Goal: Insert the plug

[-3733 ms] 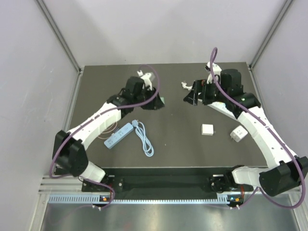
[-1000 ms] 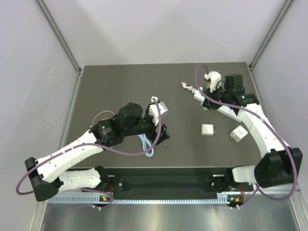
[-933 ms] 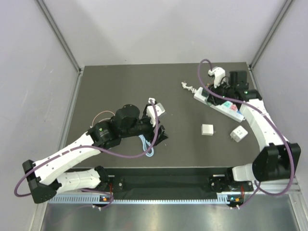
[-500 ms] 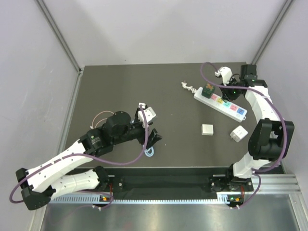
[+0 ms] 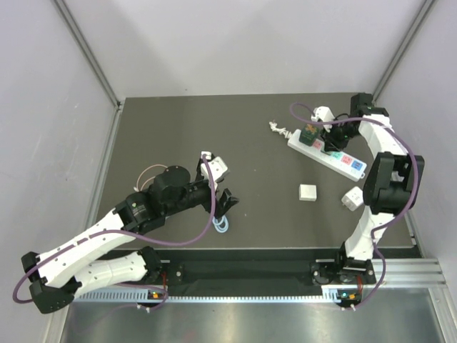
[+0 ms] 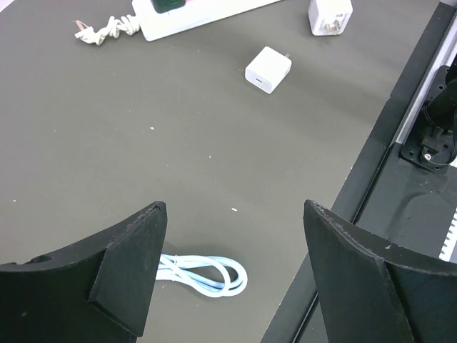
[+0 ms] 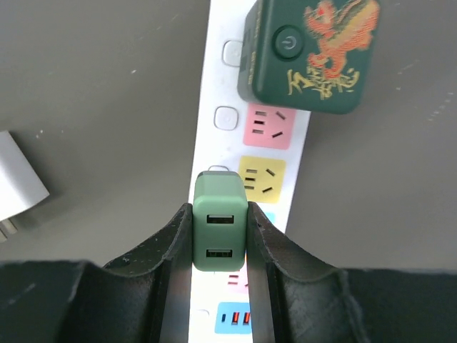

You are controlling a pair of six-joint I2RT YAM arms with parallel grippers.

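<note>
One green plug (image 7: 220, 232) sits clamped between the two fingers of the right gripper (image 7: 220, 209), with a finger pressed on each side. Its upturned face shows two slots, one above the other. The plug hangs over the single white power strip (image 5: 330, 151) at the far right of the table (image 5: 178, 128). In the right wrist view it is just past the yellow socket (image 7: 261, 175) and hides part of the next one. Whether its pins reach the strip cannot be told.

One dark green adapter (image 7: 310, 53) with a gold and red figure on top is already seated at the end of the strip. The pink socket (image 7: 270, 125) lies bare between it and the yellow one. Two small square buttons line the strip's edge beside them. One short white cord (image 5: 277, 128), bunched up, lies off that end of the strip.

Two white chargers lie loose on the table near the strip's other end. One is flat and square (image 5: 308, 193), the other (image 5: 352, 199) tilted just to its right (they sit close together but apart).

The left gripper (image 5: 227, 200) is over the near middle of the table with its two fingers spread wide and nothing between them. One looped light blue cable (image 6: 207, 271) lies on the table under it, near the front edge.
</note>
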